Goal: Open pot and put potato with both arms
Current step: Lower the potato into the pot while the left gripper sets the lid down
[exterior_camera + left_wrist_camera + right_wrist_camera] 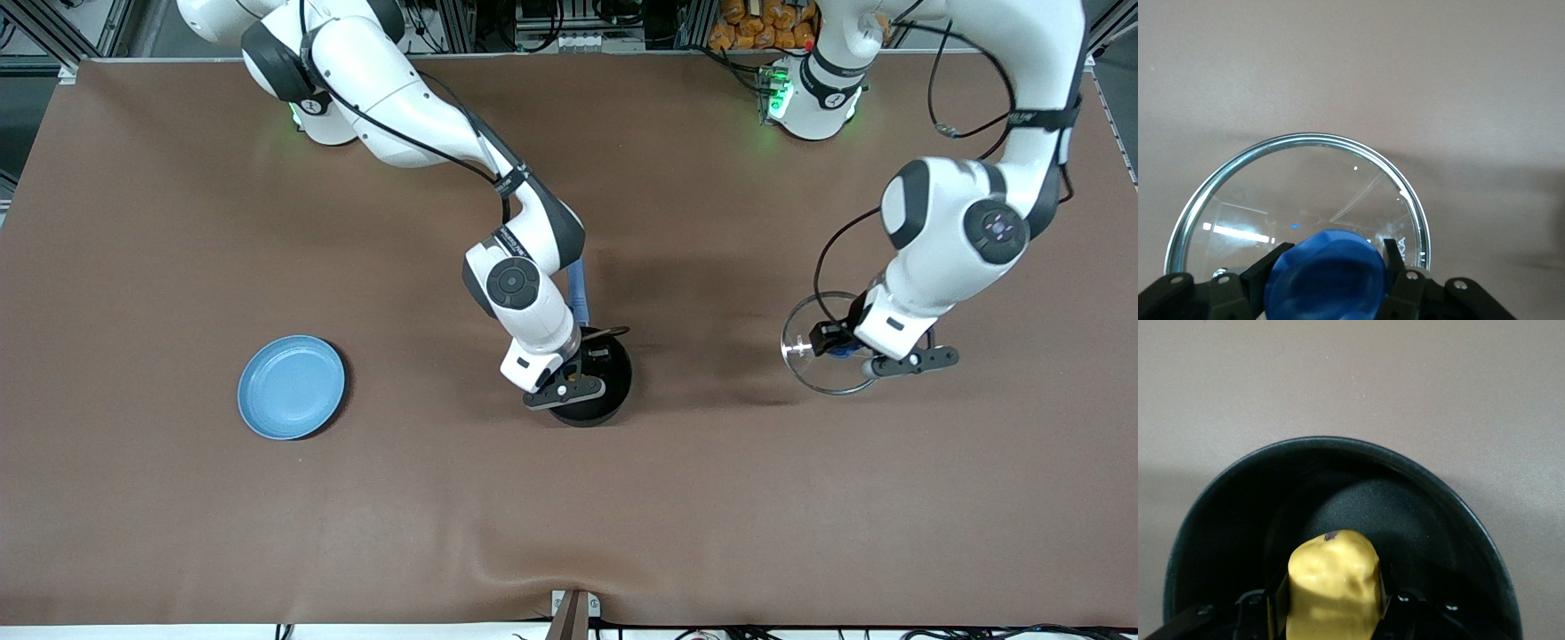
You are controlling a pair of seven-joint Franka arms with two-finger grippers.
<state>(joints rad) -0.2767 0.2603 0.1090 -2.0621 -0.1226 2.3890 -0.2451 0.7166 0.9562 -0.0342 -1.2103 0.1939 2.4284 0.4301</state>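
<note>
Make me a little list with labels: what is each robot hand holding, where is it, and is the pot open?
left gripper: shut on the round glass lid by its blue knob, over the brown table
right gripper: shut on the lumpy yellow potato, over the pot
small black pot: open, lid off, blue handle
light-blue plate: toward the right arm's end

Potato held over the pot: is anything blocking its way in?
Nothing visible does. The right end effector holds the potato over the open pot. The lid is off, held by the left end effector toward the left arm's end.
</note>
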